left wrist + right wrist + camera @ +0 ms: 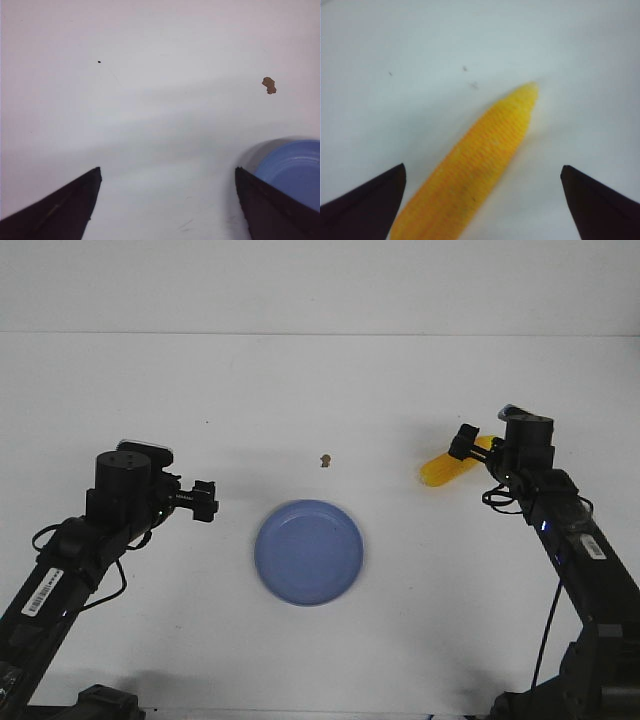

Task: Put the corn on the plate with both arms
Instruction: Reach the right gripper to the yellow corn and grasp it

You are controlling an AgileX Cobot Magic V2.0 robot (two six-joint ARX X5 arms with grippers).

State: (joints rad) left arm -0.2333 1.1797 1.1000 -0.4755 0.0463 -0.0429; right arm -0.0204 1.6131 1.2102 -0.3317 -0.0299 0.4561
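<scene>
The yellow corn (441, 470) lies on the white table at the right, its pointed end toward the back right. My right gripper (464, 443) hovers over it, open and empty. In the right wrist view the corn (470, 175) lies slantwise between the open jaws of the right gripper (482, 169), closer to one finger (375, 205). The blue plate (308, 552) sits at the middle front and is empty. My left gripper (205, 502) is open and empty, just left of the plate. In the left wrist view the left gripper (167, 172) spans bare table, with the plate's rim (292, 150) beside one finger.
A tiny brown speck (325, 459) lies on the table behind the plate; it also shows in the left wrist view (269, 85). The table's far edge meets a white wall at the back.
</scene>
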